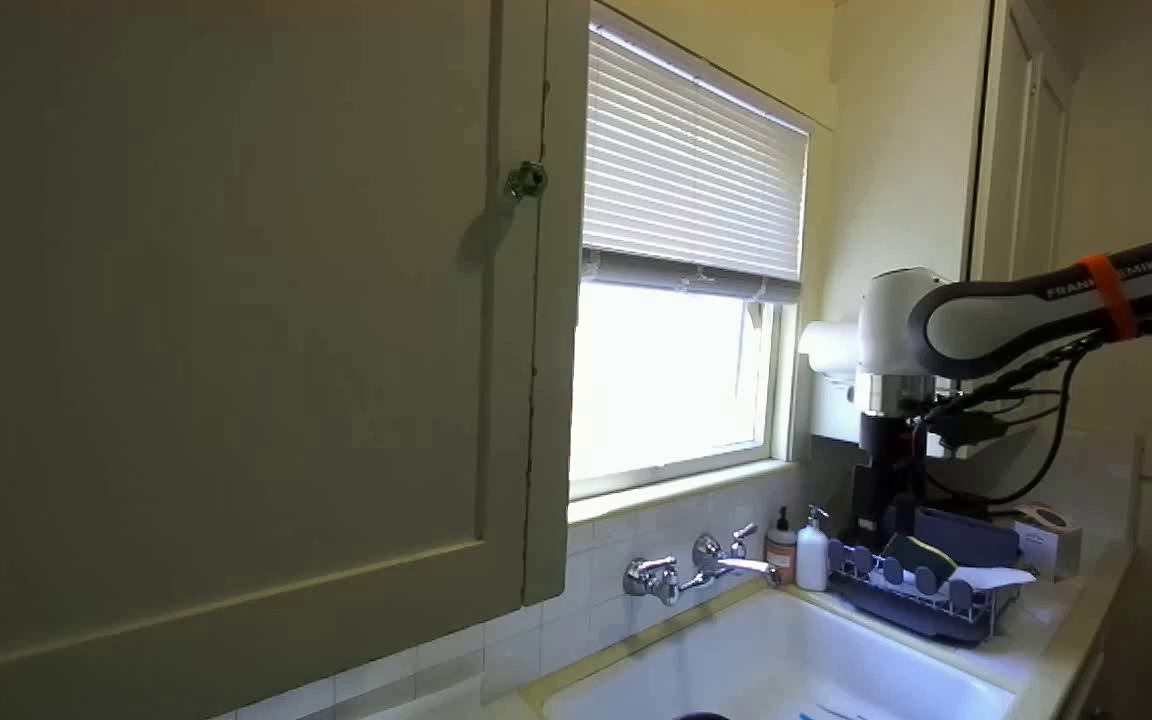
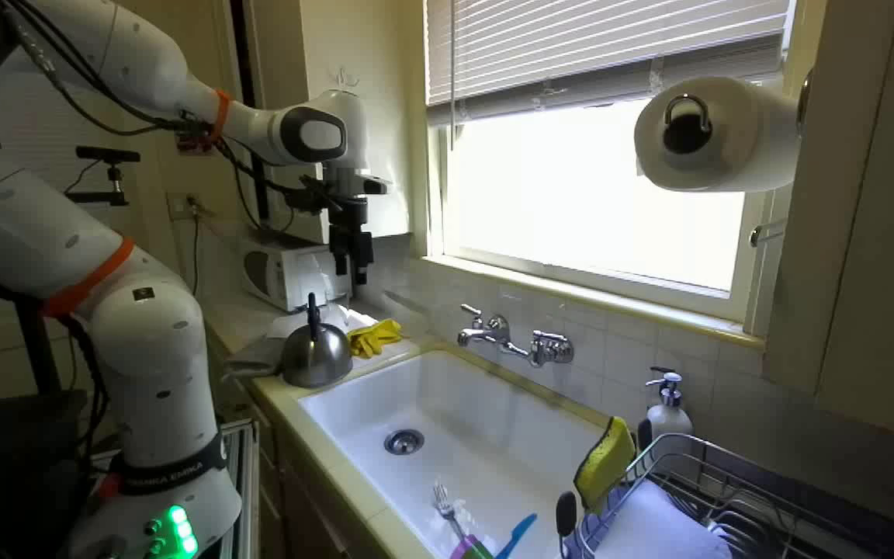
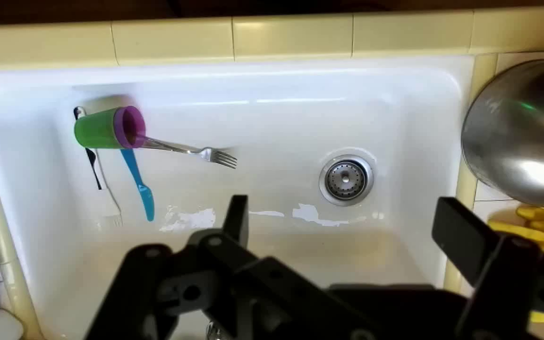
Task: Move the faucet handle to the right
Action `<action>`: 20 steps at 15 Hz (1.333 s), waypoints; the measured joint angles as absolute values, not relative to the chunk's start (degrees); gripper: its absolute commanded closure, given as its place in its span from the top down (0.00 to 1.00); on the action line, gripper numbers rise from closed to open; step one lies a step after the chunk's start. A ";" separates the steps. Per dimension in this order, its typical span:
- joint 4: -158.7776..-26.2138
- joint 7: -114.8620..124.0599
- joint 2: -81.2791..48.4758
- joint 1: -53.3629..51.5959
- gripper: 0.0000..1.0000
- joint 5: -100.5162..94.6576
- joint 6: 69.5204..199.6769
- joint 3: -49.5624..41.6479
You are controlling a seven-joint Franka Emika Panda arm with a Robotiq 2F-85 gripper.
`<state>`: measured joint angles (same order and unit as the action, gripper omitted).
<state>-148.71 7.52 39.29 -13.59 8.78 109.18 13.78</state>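
The chrome faucet sits on the tiled wall behind the sink, with its spout reaching out over the basin. It has two small lever handles. One faucet handle (image 2: 472, 310) sticks out on the kettle side, the other faucet handle (image 2: 549, 339) on the dish-rack side. The handles also show in an exterior view, near (image 1: 654, 568) and far (image 1: 742, 537). In the wrist view only a chrome bit shows at the bottom edge. My gripper (image 2: 351, 273) hangs pointing down, high and well apart from the faucet. In the wrist view my gripper (image 3: 343, 222) is wide open and empty.
A metal kettle (image 2: 317, 353) and a yellow glove (image 2: 375, 338) stand at one sink end. A dish rack (image 1: 936, 600) with a sponge and soap bottles are at the other. Cups (image 3: 104, 128) and cutlery lie in the sink (image 3: 272, 120). The window sill (image 2: 594, 299) juts above the faucet.
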 measured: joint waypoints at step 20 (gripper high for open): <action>-139.46 53.87 9.98 14.68 1.00 -8.26 153.33 38.87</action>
<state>-139.46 53.87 9.98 14.68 -8.26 153.33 38.87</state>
